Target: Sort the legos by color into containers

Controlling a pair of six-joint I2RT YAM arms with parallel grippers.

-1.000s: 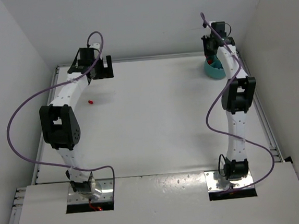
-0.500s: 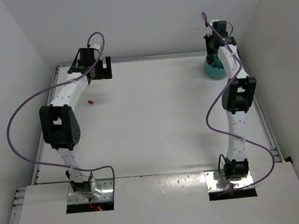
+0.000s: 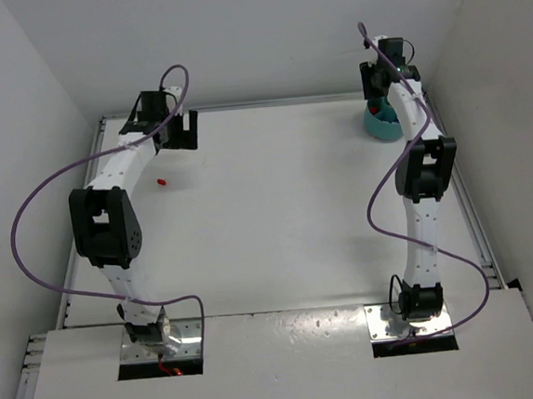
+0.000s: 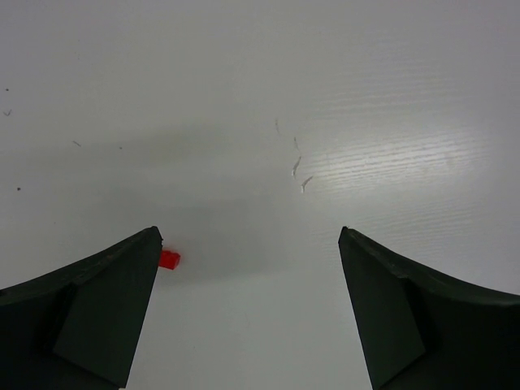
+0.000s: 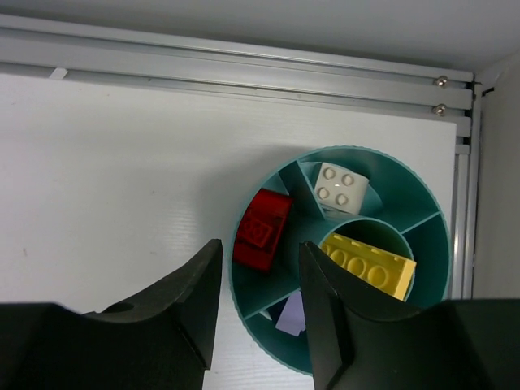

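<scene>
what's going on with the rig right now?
Lego sorting. The right gripper hovers open and empty over the round teal plastic tub, where a red brick, a white brick and a yellow brick sit in separate compartments. The left gripper, open, hangs above the table beside one loose red brick.

A white table (image 3: 277, 208) fills the middle of the scene, boxed in by plain white walls: a far wall (image 3: 261, 32), a left wall (image 3: 18, 137) and a right wall (image 3: 509, 94). An aluminium rail (image 5: 227, 65) runs along the table's far edge, with two small screws (image 5: 439, 81) near its right end, one just nearer than the other. A second rail (image 3: 477, 228) lines the right edge. On the far left, short pale scratches (image 4: 297, 166) and tiny dark specks (image 4: 6, 112) mark the surface beside a soft glare (image 4: 390, 162). A white panel (image 3: 290, 365) covers the near edge.
</scene>
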